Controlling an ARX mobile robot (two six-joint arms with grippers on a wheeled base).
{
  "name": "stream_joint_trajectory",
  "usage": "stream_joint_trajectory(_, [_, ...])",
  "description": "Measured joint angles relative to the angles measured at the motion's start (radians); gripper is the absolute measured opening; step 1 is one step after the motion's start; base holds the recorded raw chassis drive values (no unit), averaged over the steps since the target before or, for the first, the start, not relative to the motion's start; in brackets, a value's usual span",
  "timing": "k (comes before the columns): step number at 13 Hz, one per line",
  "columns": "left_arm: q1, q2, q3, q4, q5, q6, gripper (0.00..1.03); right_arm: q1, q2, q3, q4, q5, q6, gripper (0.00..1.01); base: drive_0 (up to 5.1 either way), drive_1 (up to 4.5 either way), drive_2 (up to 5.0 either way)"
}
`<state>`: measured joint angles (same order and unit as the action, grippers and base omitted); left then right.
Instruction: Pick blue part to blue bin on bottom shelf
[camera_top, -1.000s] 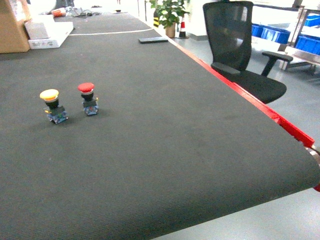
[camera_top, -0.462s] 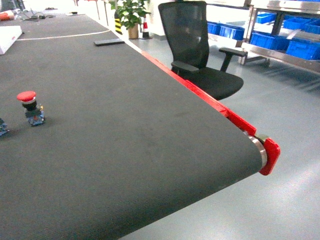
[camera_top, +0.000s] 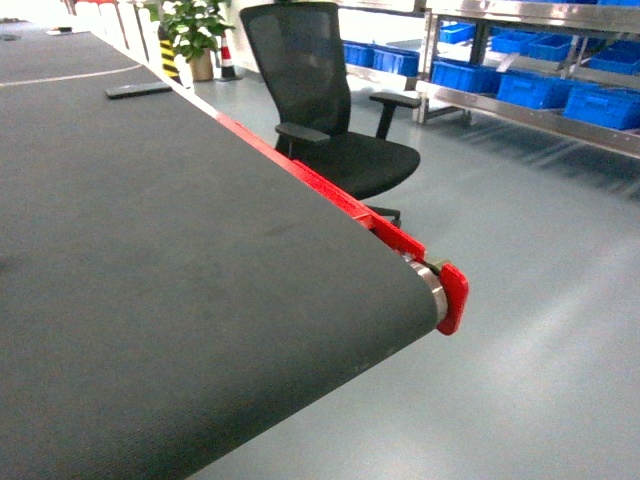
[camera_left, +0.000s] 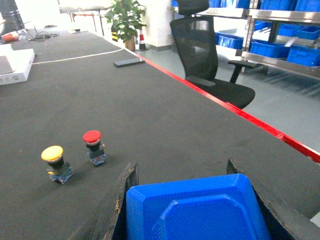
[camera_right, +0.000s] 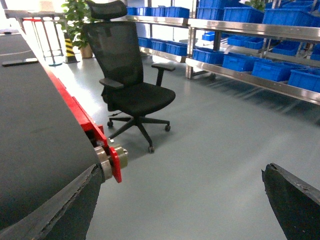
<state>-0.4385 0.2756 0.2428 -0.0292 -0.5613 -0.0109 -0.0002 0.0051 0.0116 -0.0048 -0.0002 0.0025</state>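
One blue part (camera_left: 195, 210) sat clamped in the left tool (camera_left: 192, 200).
Right tool (camera_right: 180, 200) hung wide beyond the desk's (camera_right: 35, 125) red-edged corner.

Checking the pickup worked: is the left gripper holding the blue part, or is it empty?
Holding it. In the left wrist view the blue part sits between the fingers of the left gripper.
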Motion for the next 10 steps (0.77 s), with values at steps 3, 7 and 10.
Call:
stream_joint_trajectory(3, [0.000,0.000,0.000,0.000,0.001,0.000,0.45,0.000,0.000,0.000,0.000,0.000,0.000,0.98,-1.6,-1.56,-1.6])
stream_joint_trajectory(7, [-0.001,0.000,0.000,0.000,0.000,0.000,0.45,0.000,0.000,0.000,0.000,0.000,0.000,0.98,-1.6,-1.64,-1.6])
stream_joint_trajectory(10, [-0.001,0.000,0.000,0.000,0.000,0.000,0.45,0.000,0.000,0.000,0.000,0.000,0.000,0.98,-1.7,-1.68,-1.7])
